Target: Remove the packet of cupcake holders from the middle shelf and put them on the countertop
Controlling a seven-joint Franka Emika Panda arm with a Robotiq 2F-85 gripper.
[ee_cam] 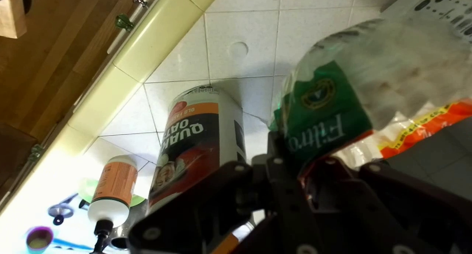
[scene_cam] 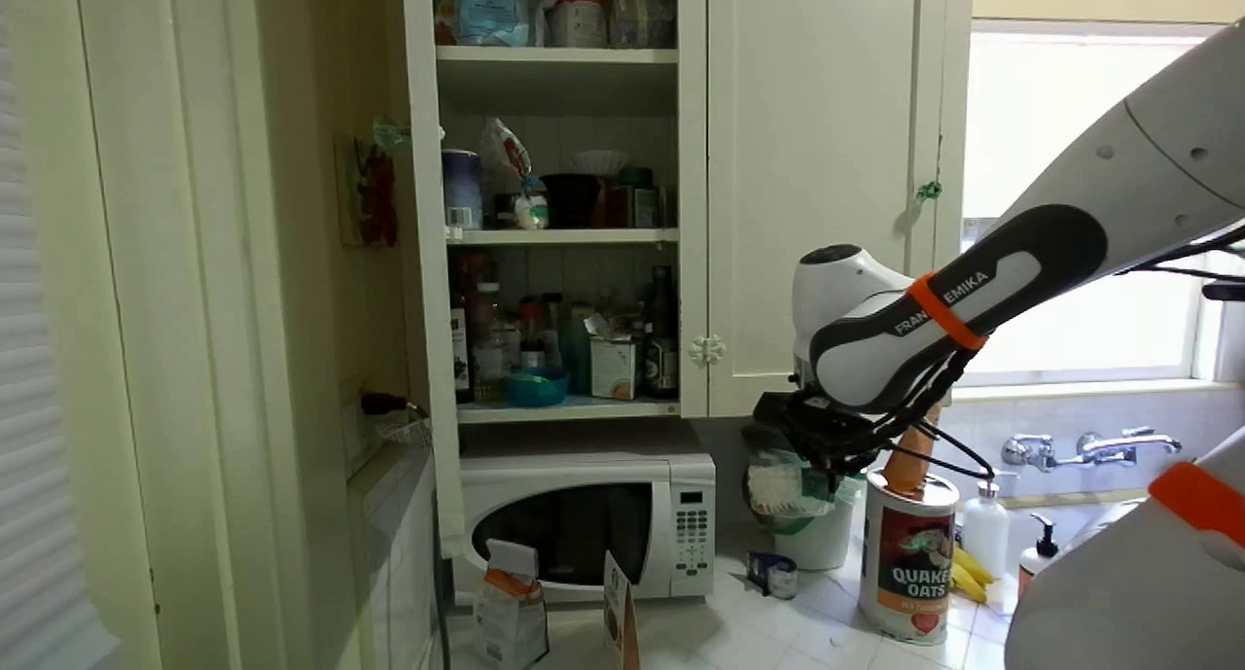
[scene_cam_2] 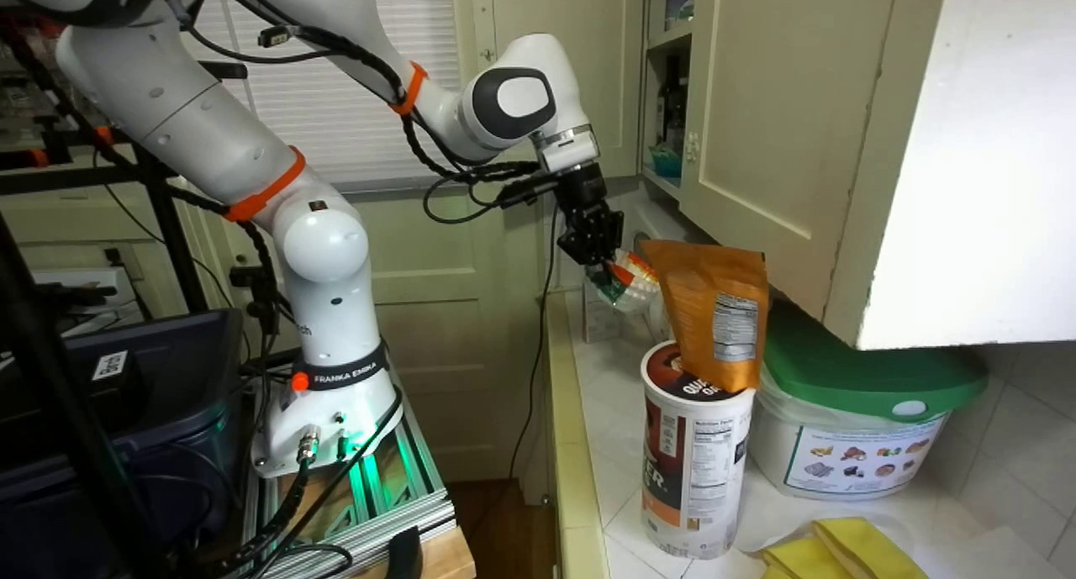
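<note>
Pale tiles of the countertop (ee_cam: 239, 29) are spreading out beneath the claw (scene_cam_2: 603, 265); we are grasping the packet of cupcake holders (ee_cam: 376, 88) at its green-labelled end, jaws pinching the plastic; the bundle is slanting outward and down from the claw, hanging well above the tiles; we are judging the carry nearly done, and the coming move is turning on lowering it straight down while clearing the oats canister (ee_cam: 197, 143), standing near the claw.

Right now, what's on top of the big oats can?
An orange pouch stands on the lid of the oats can. It hides part of the lid, and what's inside the can is covered.
</note>
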